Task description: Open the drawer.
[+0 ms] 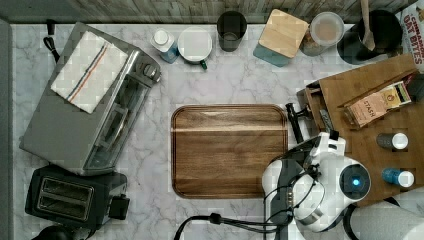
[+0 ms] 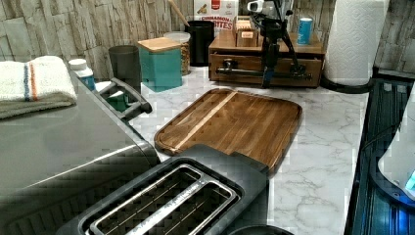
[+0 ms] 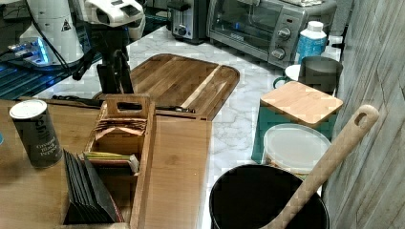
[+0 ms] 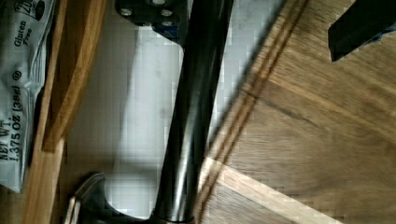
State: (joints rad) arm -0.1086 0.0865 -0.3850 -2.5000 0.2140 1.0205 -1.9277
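Note:
The drawer (image 2: 254, 64) is the front of the bamboo box (image 1: 360, 140) at the top view's right. Its long black bar handle (image 2: 235, 72) runs across that front and also appears in the wrist view (image 4: 191, 116) and the top view (image 1: 294, 120). My gripper (image 2: 268, 77) hangs straight down over the middle of the handle. In the wrist view the gripper (image 4: 252, 28) is open, with one finger (image 4: 154, 11) close beside the bar and the other finger (image 4: 359, 28) well away over the tray. The bar lies between them. The drawer front looks shut or nearly shut.
A dark wooden tray (image 1: 229, 150) lies on the marble counter right in front of the drawer. Tea packets (image 3: 119, 133) and bottles (image 1: 392, 141) sit on top of the box. A paper towel roll (image 2: 355, 41), canisters (image 2: 160, 62), a toaster oven (image 1: 85, 100) and a toaster (image 1: 65, 197) ring the counter.

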